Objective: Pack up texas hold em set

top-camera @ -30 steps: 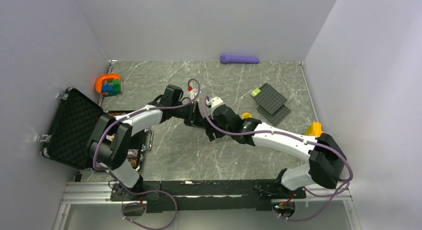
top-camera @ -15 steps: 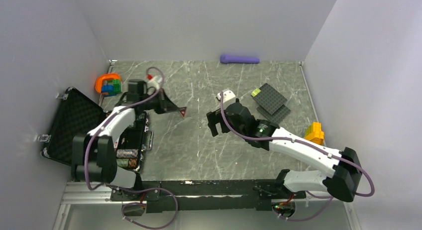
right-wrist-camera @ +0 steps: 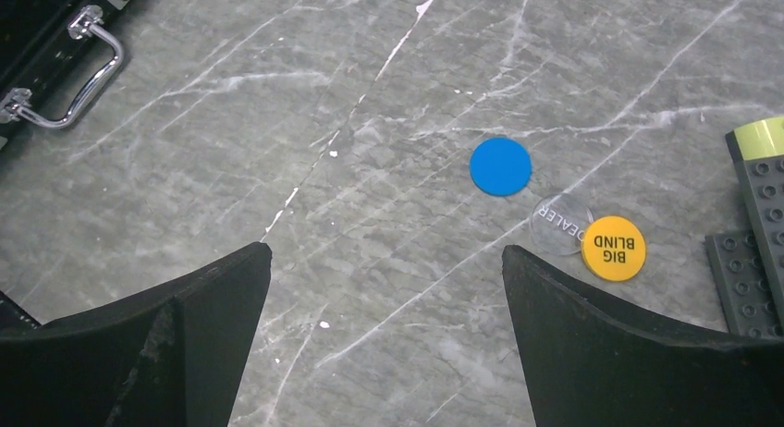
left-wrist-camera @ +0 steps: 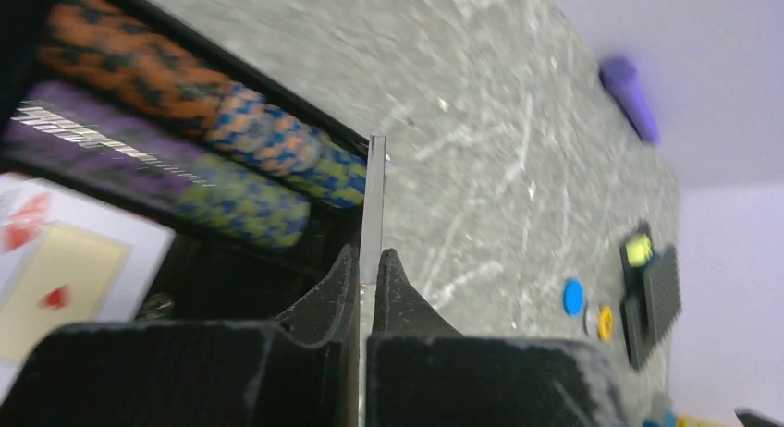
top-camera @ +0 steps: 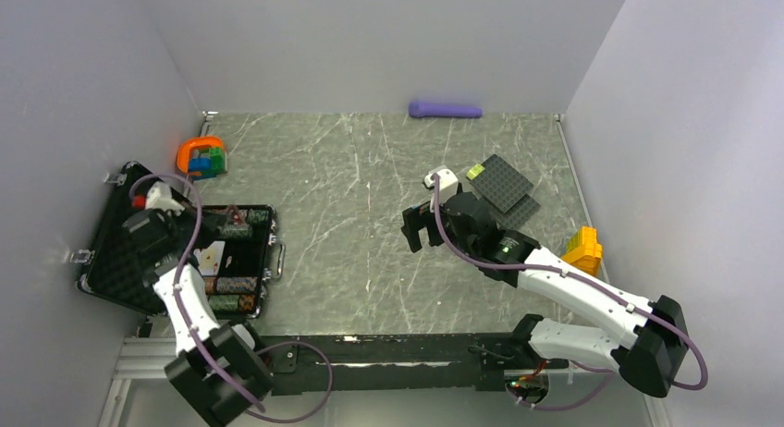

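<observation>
The black case (top-camera: 129, 237) lies open at the left, its tray holding striped chip stacks (left-wrist-camera: 268, 136) and cards (left-wrist-camera: 65, 270). My left gripper (top-camera: 214, 225) is over the tray's far end, shut (left-wrist-camera: 372, 261) on a thin flat piece (left-wrist-camera: 373, 201) seen edge-on, the dark red triangle. My right gripper (top-camera: 418, 231) is open and empty above the table middle (right-wrist-camera: 385, 253). Just beyond it lie a blue disc (right-wrist-camera: 500, 165), a clear dealer disc (right-wrist-camera: 557, 225) and a yellow "BIG BLIND" disc (right-wrist-camera: 613, 248). The case handle (right-wrist-camera: 88, 67) shows at the upper left of the right wrist view.
Black studded plates (top-camera: 504, 189) lie right of my right gripper. A yellow block (top-camera: 582, 245) sits by the right wall. An orange ring toy (top-camera: 202, 156) stands behind the case. A purple cylinder (top-camera: 446, 109) lies at the back wall.
My left arm swung left from the table middle to over the open case, carrying the triangle. My right arm drew back to the right and stayed open.
</observation>
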Tool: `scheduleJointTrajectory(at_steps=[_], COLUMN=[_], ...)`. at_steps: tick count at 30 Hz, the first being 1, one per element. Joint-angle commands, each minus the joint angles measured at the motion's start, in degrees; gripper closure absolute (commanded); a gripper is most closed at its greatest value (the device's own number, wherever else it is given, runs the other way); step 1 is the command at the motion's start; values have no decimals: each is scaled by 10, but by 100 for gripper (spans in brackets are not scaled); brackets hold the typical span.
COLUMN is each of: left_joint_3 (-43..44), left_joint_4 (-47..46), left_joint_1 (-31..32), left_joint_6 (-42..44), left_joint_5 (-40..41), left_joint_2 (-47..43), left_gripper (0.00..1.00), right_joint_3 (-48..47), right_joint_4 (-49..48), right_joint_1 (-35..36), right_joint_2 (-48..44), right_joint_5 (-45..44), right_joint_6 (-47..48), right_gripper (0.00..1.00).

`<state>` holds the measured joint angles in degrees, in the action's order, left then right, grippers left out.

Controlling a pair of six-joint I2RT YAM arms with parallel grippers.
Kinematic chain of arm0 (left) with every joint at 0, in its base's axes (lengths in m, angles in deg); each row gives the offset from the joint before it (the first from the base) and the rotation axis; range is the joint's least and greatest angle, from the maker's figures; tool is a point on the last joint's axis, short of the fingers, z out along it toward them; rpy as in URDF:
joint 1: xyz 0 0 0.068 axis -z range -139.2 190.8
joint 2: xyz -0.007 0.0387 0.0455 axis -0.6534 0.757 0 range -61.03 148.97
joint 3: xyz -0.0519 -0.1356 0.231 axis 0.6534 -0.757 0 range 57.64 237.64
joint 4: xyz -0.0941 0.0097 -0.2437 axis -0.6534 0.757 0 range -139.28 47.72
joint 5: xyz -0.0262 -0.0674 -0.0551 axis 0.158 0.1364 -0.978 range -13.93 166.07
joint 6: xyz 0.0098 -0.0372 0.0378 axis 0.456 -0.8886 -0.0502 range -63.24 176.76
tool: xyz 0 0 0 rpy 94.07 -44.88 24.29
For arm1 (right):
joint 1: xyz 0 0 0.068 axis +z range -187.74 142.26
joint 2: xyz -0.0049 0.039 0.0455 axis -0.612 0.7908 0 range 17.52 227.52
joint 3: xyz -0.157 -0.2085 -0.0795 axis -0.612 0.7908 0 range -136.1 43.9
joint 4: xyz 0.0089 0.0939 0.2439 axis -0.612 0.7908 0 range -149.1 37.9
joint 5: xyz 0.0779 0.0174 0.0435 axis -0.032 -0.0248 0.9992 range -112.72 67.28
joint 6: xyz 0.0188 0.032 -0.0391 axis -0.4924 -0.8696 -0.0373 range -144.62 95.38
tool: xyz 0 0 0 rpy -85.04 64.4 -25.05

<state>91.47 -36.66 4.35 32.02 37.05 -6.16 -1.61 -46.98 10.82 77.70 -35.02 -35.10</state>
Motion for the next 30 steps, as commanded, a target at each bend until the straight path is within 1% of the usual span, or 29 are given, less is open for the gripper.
scheduleJointTrajectory(at_steps=[1, 5, 8, 11, 13, 16, 19, 21, 24, 28, 30], left_joint_3=[-34, -101, -124, -139, -140, -129, -129, -126, -129, -122, -120], left_joint_4=[-12, -53, -56, -80, -96, -88, -99, -94, -99, -81, -73], left_joint_1=[-88, -155, -191, -218, -228, -244, -258, -264, -267, -268, -267], left_joint_6=[-34, -99, -113, -132, -139, -128, -131, -127, -127, -119, -115], left_joint_5=[37, 31, 49, 41, 26, 20, -6, -5, -1, 20, 27], left_joint_2=[-52, -99, -119, -120, -105, -72, -40, -26, -26, -38, -42], left_gripper=[100, 100, 100, 100, 100, 100, 100, 100, 100, 100, 95], right_joint_3=[-6, -10, -18, -28, -33, -38, -41, -40, -36, -32, -31], right_joint_4=[-40, -37, -32, -27, -21, -13, -6, -1, 5, 10, 14], right_joint_1=[-8, -9, -9, -11, -9, -9, -9, -9, -9, -9, -8], right_joint_2=[-18, -29, -32, -29, -26, -25, -27, -29, -33, -38, -40], right_joint_5=[37, 38, 43, 50, 52, 53, 48, 45, 44, 41, 40], right_joint_6=[22, 26, 24, 17, 12, 4, -4, -9, -12, -11, -10], right_gripper=[0, 0, 0, 0, 0, 0, 0, 0, 0, 0, 0])
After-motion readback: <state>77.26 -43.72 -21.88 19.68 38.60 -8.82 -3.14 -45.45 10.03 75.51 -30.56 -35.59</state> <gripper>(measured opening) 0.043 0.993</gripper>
